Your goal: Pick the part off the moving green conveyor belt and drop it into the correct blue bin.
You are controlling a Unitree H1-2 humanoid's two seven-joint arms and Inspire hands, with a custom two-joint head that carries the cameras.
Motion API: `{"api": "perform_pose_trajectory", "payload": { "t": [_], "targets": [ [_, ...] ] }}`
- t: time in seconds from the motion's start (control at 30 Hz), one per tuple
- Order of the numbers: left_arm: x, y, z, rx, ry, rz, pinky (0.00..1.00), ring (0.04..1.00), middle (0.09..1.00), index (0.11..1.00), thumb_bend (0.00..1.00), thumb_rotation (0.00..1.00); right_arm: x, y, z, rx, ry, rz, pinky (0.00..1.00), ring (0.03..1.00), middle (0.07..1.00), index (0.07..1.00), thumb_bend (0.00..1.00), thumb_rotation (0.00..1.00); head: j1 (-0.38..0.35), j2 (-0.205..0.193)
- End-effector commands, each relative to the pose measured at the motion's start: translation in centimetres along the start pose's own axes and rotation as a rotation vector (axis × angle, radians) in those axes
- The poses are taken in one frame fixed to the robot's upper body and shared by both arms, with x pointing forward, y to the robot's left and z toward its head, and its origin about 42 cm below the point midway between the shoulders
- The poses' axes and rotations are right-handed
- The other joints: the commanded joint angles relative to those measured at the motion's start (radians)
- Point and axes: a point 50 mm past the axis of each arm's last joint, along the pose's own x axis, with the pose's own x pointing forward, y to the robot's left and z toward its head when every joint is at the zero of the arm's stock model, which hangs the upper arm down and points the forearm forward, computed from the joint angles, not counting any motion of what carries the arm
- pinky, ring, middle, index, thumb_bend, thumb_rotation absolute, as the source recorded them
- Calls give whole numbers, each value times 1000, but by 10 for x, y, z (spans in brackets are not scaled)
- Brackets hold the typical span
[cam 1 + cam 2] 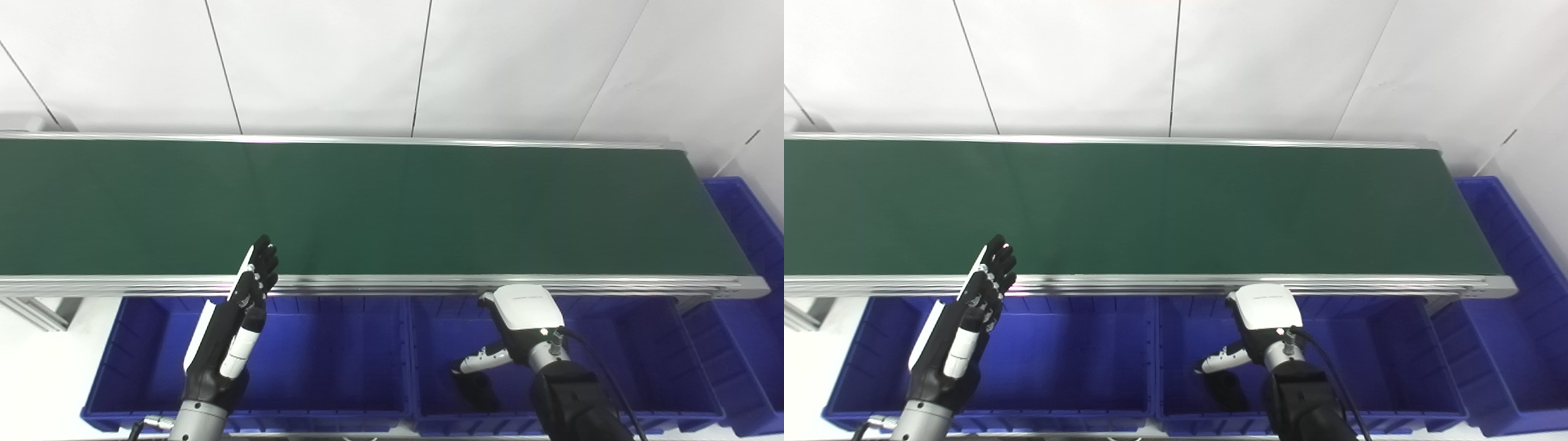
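Note:
The green conveyor belt (392,208) runs across the view and no part shows on it. My left hand (245,306) is open and empty, fingers straight up, over the left blue bin (331,361) at the belt's front rail. My right hand (520,318) hangs palm down over the middle blue bin (637,361). Its thumb (484,360) sticks out to the left and its fingers are hidden under the palm; nothing shows in it. A dark shape (479,389) lies on that bin's floor below the thumb. It is a black part.
A third blue bin (750,245) stands past the belt's right end. The belt's metal front rail (392,285) runs just above the bins. A white panelled wall (392,61) is behind the belt.

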Motion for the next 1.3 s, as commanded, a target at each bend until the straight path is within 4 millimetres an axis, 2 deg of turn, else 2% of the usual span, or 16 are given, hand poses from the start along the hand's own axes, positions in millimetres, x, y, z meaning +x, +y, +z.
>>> {"api": "perform_pose_trajectory", "payload": {
  "t": [0.0, 0.1, 0.27, 0.3, 0.4, 0.43, 0.47, 0.5, 0.57, 0.7, 0.8, 0.9, 0.97, 1.27],
  "targets": [
    [2, -2, 6, 15, -58, 0, 1000, 1000, 1000, 1000, 813, 900, -3, -15, -1, 42, -10, -41, 522, 679, 786, 800, 1000, 763, 8, -3],
    [1, -5, 4, 23, -53, 7, 1000, 1000, 1000, 1000, 826, 905, -13, -26, 2, 100, -45, -45, 513, 664, 760, 790, 1000, 773, 30, -13],
    [0, -12, -1, 49, -52, 14, 1000, 1000, 1000, 1000, 849, 917, -40, -48, 8, 183, -160, -94, 551, 679, 762, 779, 1000, 892, 80, -38],
    [-1, -14, -2, 61, -49, 17, 1000, 1000, 1000, 1000, 854, 926, -49, -51, 9, 265, -195, -118, 552, 673, 754, 770, 949, 916, 97, -49],
    [-3, -16, -4, 85, -44, 24, 1000, 1000, 1000, 1000, 864, 936, -67, -55, 9, 516, -258, -173, 565, 684, 755, 761, 889, 920, 117, -63],
    [-4, -17, -5, 89, -46, 29, 1000, 1000, 1000, 1000, 868, 939, -70, -52, 7, 615, -278, -185, 572, 691, 758, 760, 874, 916, 137, -77],
    [-4, -17, -5, 91, -47, 33, 995, 996, 1000, 1000, 864, 934, -72, -49, 5, 683, -290, -197, 630, 750, 785, 775, 859, 925, 137, -77],
    [-6, -17, -6, 98, -57, 41, 993, 995, 1000, 1000, 863, 933, -72, -42, 2, 773, -314, -216, 651, 771, 794, 780, 854, 928, 157, -93],
    [-9, -17, -8, 113, -73, 54, 985, 994, 1000, 1000, 855, 923, -73, -29, -3, 914, -342, -262, 778, 841, 850, 821, 845, 945, 172, -107],
    [-12, -18, -12, 135, -89, 75, 988, 995, 1000, 1000, 858, 919, -70, 2, -7, 1225, -354, -343, 827, 860, 853, 850, 837, 935, 201, -137],
    [-13, -18, -14, 154, -96, 84, 978, 999, 1000, 1000, 841, 925, -66, 20, -6, 1389, -356, -406, 854, 877, 863, 870, 836, 956, 225, -160],
    [-13, -18, -17, 175, -100, 93, 963, 996, 1000, 1000, 839, 928, -64, 27, -5, 1435, -367, -452, 860, 891, 893, 912, 815, 986, 237, -172],
    [-13, -17, -19, 189, -110, 96, 961, 997, 1000, 1000, 847, 923, -62, 33, -5, 1422, -385, -475, 887, 921, 937, 953, 859, 997, 252, -190],
    [-12, -15, -25, 188, -131, 113, 959, 993, 1000, 1000, 854, 885, -62, 47, -9, 1367, -459, -490, 976, 985, 1000, 999, 858, 982, 287, -238]
  ]
}}
